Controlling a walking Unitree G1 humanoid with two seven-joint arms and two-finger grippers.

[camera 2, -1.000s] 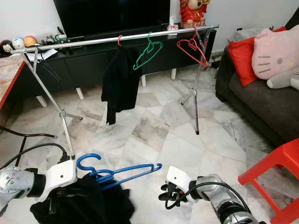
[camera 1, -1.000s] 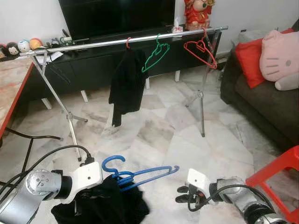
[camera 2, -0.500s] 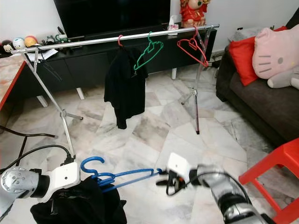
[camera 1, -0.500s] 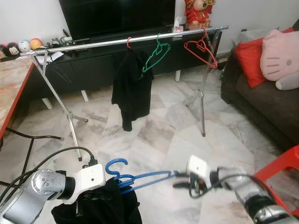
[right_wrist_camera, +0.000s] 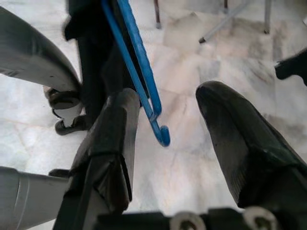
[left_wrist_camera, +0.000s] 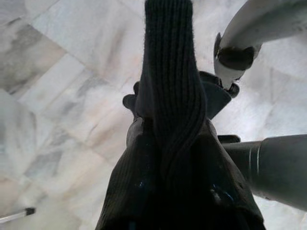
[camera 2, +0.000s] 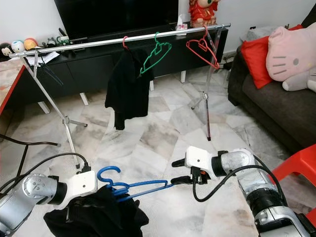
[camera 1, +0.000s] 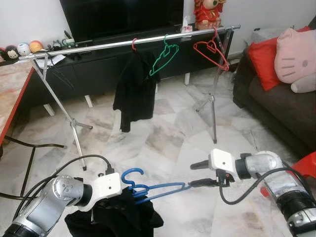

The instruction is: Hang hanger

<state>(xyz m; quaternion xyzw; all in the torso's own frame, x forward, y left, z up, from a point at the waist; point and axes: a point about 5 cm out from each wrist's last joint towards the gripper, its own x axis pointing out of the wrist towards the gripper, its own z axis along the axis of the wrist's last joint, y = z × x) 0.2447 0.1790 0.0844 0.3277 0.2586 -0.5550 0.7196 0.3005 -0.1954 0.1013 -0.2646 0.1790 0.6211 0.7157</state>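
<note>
Clothes rail stands well ahead as L gripper, prob. clamped on black garment, holds blue hanger low w/ long axis toward R gripper, fingers apart round its tip.

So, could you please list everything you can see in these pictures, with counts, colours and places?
Rail: one, silver, on a stand across the room before the TV unit.
Hangers on rail: green and red, both bare; a third carries a black top.
Blue hanger: one, low in front, carrying a black garment.
TV: one, black, on a black unit.
Figurine: one, red, on the unit.
Small toys: a row, far left.
Sofa: dark, right, with red cushion and pink plush.
Red chair: one, lower right.
Left gripper: at the blue hanger's neck.
Right gripper: fingers open around the blue hanger's tip.
</note>
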